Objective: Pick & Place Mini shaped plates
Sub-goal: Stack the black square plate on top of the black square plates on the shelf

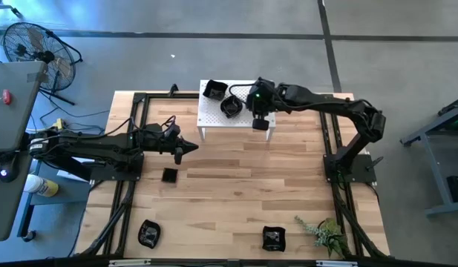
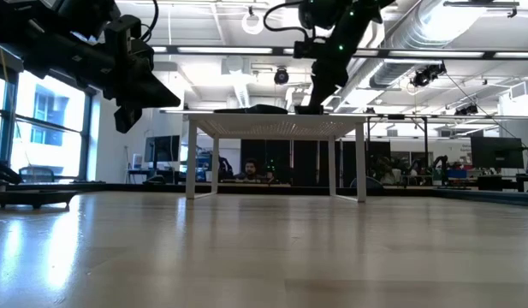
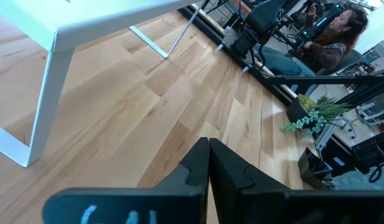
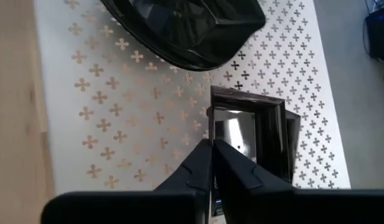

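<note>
Up on the white perforated stand (image 1: 214,119) at the far side of the wooden worktop (image 1: 236,193) I count three of the glossy black mini plates. One is a square plate (image 1: 212,90) at the back corner and one is a wavy-edged round plate (image 1: 231,106) next to it. The third is another square glossy one (image 4: 251,134), which shows best from the right wrist because it sits right at the tip of the right claw (image 4: 211,144). That claw's two dark fingers are pressed together with no gap, and the tips sit at the near rim of that square plate. I honestly can't tell whether a sliver of rim is pinched between them or they're just touching it. From the low view the right claw (image 2: 313,101) comes down from above onto the stand top.

Down on the worktop itself there are three more black plates, all well apart. A small square one (image 1: 169,175) lies near the left arm, one (image 1: 148,233) is at the front left, and one (image 1: 273,238) is at the front right beside a green plant sprig (image 1: 325,233). So that's six plates in sight.

The left claw (image 1: 180,152) is clenched with nothing in it and hangs above bare wood between the stand and the small square plate. You can see the closed fingers (image 3: 198,165) from its own wrist cam.

There are two arms, one stand and one floor fan (image 1: 32,48) off the worktop's left. More than one person (image 2: 251,168) is in the room behind.
</note>
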Robot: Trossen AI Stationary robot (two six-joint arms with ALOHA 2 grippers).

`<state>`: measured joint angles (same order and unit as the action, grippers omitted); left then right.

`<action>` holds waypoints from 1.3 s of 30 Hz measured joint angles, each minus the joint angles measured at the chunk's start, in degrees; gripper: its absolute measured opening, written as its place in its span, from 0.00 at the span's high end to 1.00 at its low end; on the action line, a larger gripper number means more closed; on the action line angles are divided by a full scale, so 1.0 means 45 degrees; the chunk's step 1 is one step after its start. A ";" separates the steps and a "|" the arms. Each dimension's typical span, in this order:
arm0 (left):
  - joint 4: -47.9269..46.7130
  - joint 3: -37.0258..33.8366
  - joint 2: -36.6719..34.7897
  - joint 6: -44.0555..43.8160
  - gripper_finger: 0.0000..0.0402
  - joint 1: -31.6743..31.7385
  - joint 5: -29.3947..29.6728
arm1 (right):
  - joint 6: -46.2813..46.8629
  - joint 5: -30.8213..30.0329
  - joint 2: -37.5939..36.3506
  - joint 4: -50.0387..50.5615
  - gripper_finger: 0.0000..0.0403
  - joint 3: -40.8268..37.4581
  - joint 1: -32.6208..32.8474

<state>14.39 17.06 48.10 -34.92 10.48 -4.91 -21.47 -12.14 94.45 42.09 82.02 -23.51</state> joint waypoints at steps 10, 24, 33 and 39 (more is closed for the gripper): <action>0.0000 0.0000 -0.0005 0.0010 0.99 0.0000 0.0000 | 0.0559 -0.1068 -0.0427 -0.0032 0.99 0.0000 0.0248; 0.0000 -0.0005 -0.0005 0.0010 0.99 0.0001 0.0000 | 0.1930 -0.0850 -0.0015 -0.0339 0.82 -0.0054 0.0053; -0.0002 -0.0005 -0.0005 0.0000 0.99 0.0003 0.0000 | 0.2731 0.0552 -0.0102 -0.0367 0.74 -0.0073 -0.0181; 0.0000 -0.0005 -0.0005 0.0000 0.99 0.0005 0.0000 | 0.2772 0.0355 -0.0102 -0.0361 0.92 -0.0078 -0.0473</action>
<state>14.39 17.04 48.07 -34.92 10.50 -4.91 -9.00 -10.55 94.00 40.46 81.67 -25.63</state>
